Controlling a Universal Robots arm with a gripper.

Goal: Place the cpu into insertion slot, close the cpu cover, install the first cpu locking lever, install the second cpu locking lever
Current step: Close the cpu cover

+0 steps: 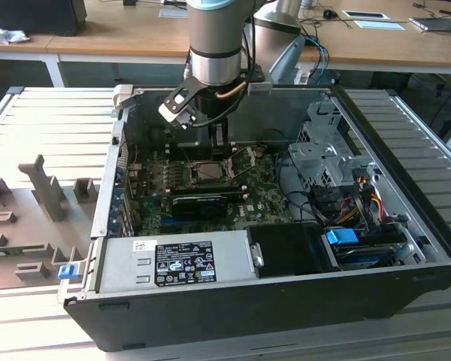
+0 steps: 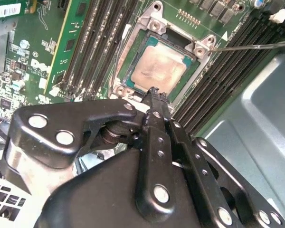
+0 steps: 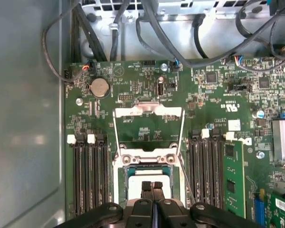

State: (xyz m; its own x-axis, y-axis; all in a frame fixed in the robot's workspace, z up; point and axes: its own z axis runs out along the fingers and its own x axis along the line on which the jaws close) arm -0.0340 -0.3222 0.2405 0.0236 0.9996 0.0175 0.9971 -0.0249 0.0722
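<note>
Cpu (image 2: 159, 69) sat in the insertion slot (image 2: 156, 22), but the cpu cover (image 3: 147, 109) lay open, not locked, and my gripper (image 2: 154, 93) hovered above, narrow and holding nothing.

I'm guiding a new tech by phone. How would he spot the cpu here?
In the open computer case, look at the green board on its floor. Between two banks of long black memory slots sits a square silver-rimmed socket; the cpu lies in it, the only flat, pale silvery-beige square among dark and green parts.
</note>
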